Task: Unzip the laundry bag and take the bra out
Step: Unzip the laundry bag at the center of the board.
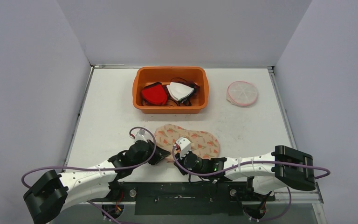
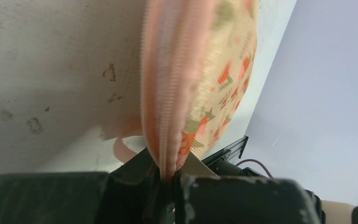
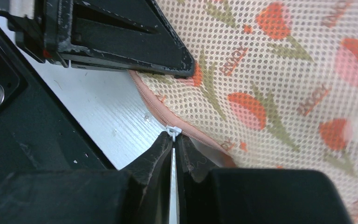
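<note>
Left gripper [image 2: 168, 179]: clenched on the pink zipped edge of the laundry bag [image 2: 214, 65]. The seam is pinched right at its fingertips and the bag stands up ahead of them.
Right gripper [image 3: 173, 140]: closed tight on the small white zipper pull [image 3: 172, 132], held at the very tips. The flowered mesh spreads beyond and to the right of the fingers.
Laundry bag: it rests on the table [image 1: 107, 116] just ahead of both grippers, which hold it from its near edge and sit close beside each other.
Zipper [image 2: 161, 93]: it looks closed along the stretch that shows.
Bra: not visible. It is presumably inside the bag, hidden by the printed mesh.
Step in hand: probably anchoring the edge with the left gripper while the right draws the pull along.
Risk, slipped pull: the tab is tiny and caught only at the tips, so a sideways tug could snap it free.
Risk, bag dragging: if the left pinch sits on thin fabric, the whole bag may follow the pull instead of opening.
Risk, collision: the left fingers sit just beside the right ones on the same seam, so a pull towards them could knock the two together.
Risk, jam: loose mesh bunched at the slider could catch in the teeth.
</note>
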Controlling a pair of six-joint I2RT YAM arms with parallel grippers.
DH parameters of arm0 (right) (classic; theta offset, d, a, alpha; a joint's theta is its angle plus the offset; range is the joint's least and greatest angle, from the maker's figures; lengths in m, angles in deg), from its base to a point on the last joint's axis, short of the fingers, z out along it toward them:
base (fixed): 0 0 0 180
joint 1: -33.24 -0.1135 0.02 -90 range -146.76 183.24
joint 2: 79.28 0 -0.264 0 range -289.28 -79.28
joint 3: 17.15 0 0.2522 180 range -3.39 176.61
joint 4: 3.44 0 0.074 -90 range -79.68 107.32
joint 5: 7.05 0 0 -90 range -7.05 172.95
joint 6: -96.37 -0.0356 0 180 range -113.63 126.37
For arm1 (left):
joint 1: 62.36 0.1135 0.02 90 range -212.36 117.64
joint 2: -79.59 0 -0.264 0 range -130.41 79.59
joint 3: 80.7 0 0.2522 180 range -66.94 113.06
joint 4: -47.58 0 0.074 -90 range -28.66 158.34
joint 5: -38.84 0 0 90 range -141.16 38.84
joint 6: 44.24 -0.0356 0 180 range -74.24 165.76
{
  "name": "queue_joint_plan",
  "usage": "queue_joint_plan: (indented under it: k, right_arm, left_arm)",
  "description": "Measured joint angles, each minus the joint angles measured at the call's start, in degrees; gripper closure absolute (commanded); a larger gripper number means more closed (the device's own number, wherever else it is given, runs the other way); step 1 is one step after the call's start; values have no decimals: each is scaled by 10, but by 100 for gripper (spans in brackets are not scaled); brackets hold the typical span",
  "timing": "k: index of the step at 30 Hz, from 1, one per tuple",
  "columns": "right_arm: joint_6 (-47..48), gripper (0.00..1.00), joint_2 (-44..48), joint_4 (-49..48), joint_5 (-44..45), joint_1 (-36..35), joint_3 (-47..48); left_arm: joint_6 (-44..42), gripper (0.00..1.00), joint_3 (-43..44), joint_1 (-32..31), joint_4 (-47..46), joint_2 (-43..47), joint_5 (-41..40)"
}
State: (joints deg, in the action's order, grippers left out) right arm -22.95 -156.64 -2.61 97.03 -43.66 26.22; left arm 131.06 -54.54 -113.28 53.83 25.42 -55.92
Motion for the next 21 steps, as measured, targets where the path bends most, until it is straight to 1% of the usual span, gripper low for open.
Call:
queue_joint_plan:
  k: [4,14,21]
  right_arm:
    - [-6,95,3,17,7,0,4]
    - [-46,95,45,72,51,-1,4]
    - [-73,95,63,98,77,-1,4]
  left_arm:
    - [1,100,0,-2,11,27,-13]
    - [19,100,-1,-4,87,105,-49]
    - [26,100,-2,-4,107,128,-55]
